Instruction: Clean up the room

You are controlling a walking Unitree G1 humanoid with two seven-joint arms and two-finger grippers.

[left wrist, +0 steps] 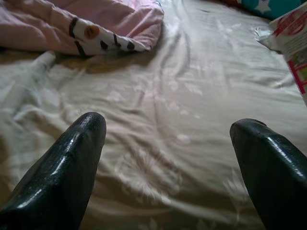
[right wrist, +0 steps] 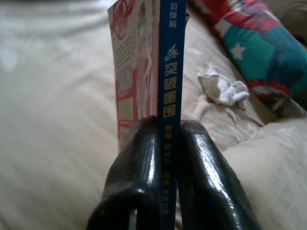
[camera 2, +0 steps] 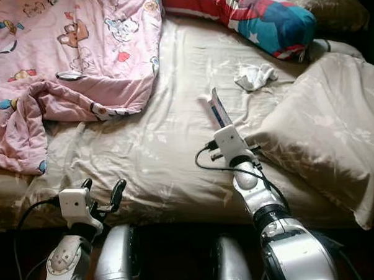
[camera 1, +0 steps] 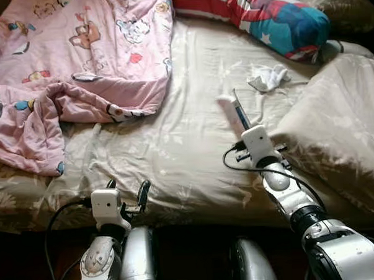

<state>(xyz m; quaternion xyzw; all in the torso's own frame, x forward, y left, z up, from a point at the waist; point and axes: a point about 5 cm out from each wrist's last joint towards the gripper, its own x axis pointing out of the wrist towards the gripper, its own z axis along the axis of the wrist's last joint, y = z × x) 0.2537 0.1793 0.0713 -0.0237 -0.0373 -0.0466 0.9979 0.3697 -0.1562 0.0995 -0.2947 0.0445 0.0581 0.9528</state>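
Note:
My right gripper (camera 1: 241, 126) is shut on a thin book (right wrist: 153, 62) with a blue spine and pink cover, held on edge above the beige bed sheet (camera 1: 175, 147). The book (camera 1: 237, 110) stands near the middle right of the bed. A crumpled white cloth (camera 1: 268, 77) lies on the sheet beyond it, also in the right wrist view as the white cloth (right wrist: 223, 88). My left gripper (camera 1: 127, 191) is open, low at the bed's near edge, its fingers (left wrist: 62, 167) spread over bare sheet.
A pink cartoon-print blanket (camera 1: 72, 64) is bunched over the bed's left half. A red, white and blue pillow (camera 1: 262, 16) lies at the head, a beige pillow (camera 1: 341, 127) on the right. The bed's front edge drops to dark floor.

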